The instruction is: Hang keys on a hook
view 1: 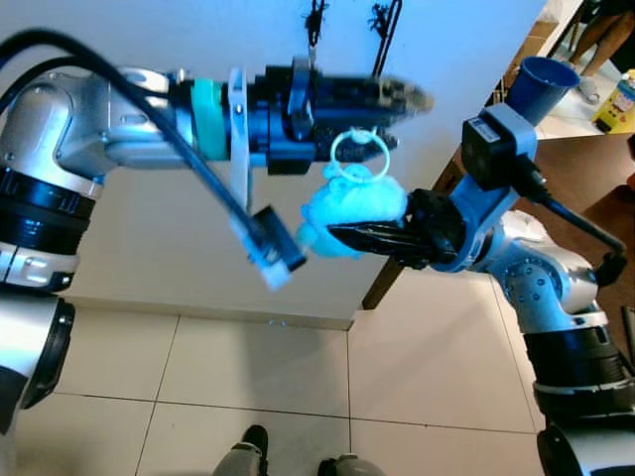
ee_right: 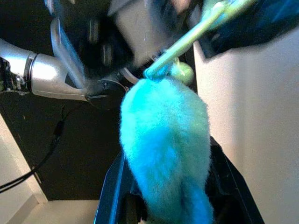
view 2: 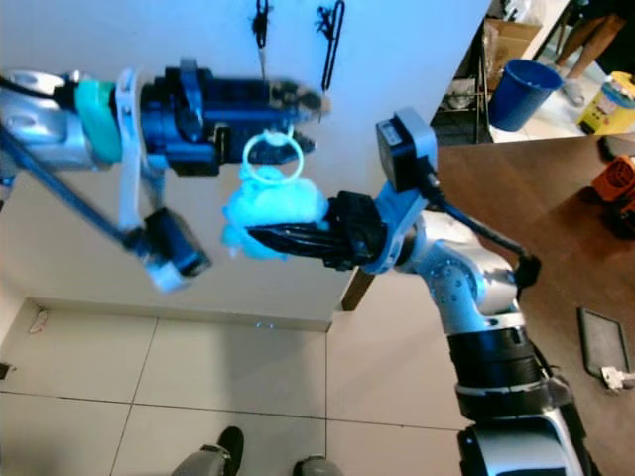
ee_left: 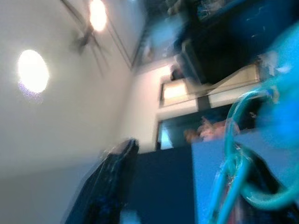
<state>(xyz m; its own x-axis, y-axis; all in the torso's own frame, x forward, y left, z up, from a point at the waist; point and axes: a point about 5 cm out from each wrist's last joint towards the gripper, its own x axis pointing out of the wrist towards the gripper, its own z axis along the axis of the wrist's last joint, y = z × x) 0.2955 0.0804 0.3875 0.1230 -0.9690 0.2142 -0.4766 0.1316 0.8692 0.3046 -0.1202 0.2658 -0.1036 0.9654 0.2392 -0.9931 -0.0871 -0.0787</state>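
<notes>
The keys are a fluffy light-blue pom-pom with a pale green ring on top, held up in front of the white wall. My right gripper reaches in from the right and is shut on the pom-pom, which bulges between its black fingers. My left gripper stretches across from the left, blurred, with its fingers apart at the ring. Whether the ring rests on a finger I cannot tell. Two black hooks with dark things on them are on the wall just above the left gripper.
The wall ends at a corner right of the keys. Beyond it stand a brown table with a dark tablet and a blue bin. Tiled floor lies below, with a person's feet at the bottom edge.
</notes>
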